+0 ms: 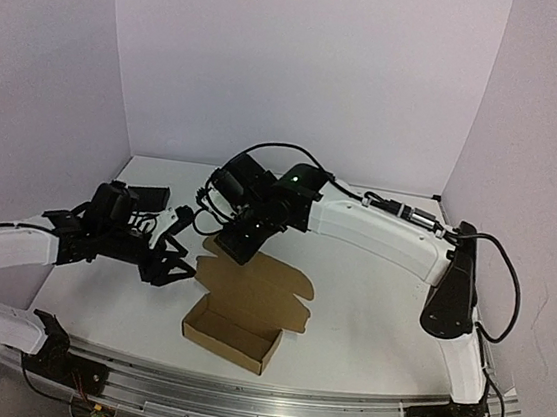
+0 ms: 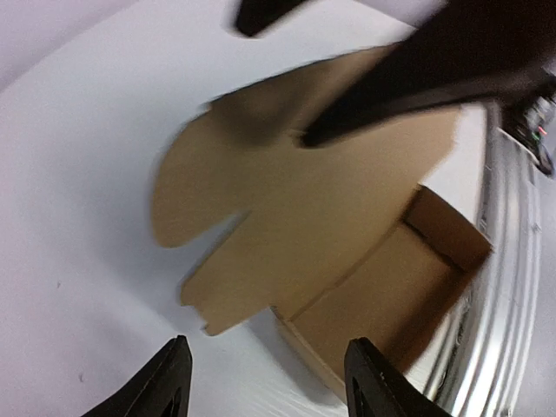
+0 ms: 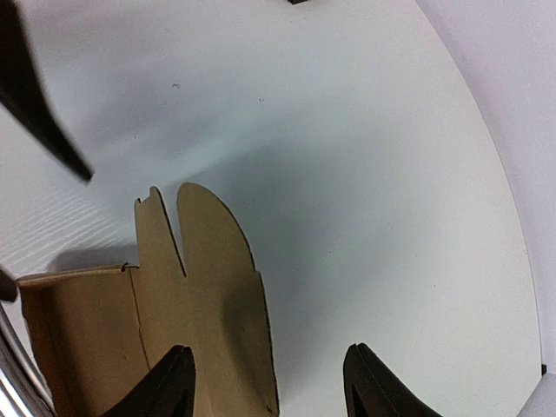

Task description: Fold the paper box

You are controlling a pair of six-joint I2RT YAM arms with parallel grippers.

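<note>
Fingers (image 2: 165,387) of your left gripper (image 2: 268,382) stand apart with nothing between them, just left of the paper box (image 1: 246,316). Your right gripper (image 3: 269,382) is likewise spread and empty, above the box's far flap. The box lies on the table (image 1: 378,310), tray walls up, lid raised, leaning back.

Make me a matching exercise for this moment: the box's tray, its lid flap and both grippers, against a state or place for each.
1. box tray
2. lid flap
3. left gripper
4. right gripper

a. open, above the flap's far end
b. walls upright, top open
c. open, left of the box
d. raised at a slant, unfolded

Pairs: 1-b, 2-d, 3-c, 4-a.
</note>
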